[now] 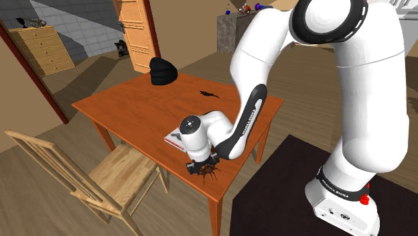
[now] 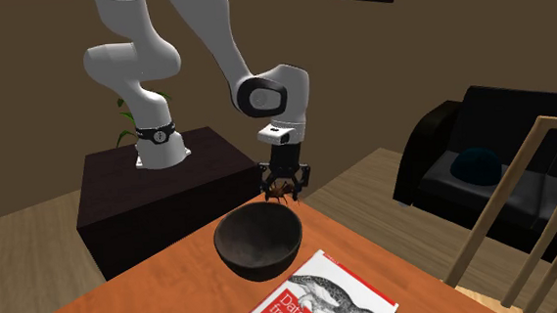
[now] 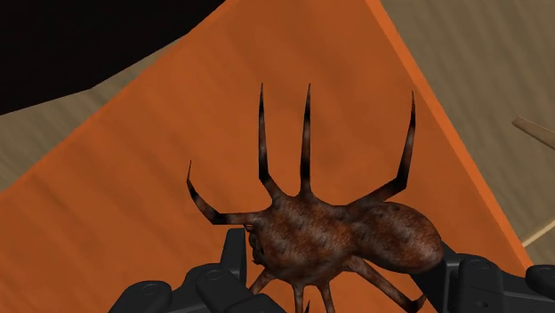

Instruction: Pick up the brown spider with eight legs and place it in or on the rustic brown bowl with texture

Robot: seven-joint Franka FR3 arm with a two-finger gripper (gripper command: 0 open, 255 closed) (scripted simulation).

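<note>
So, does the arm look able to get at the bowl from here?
Probably yes. In the second exterior view the dark bowl stands open side up right next to the gripper, whose fingers clasp the spider; nothing stands between them, and the book lies in front of the bowl.

- spider (image 3: 342, 233): lower legs cut off at bottom edge, some behind gripper (image 3: 340, 260)
- book (image 2: 318, 300): cut off by bottom edge
- small dark thing (image 1: 208, 93): too small to tell
</note>
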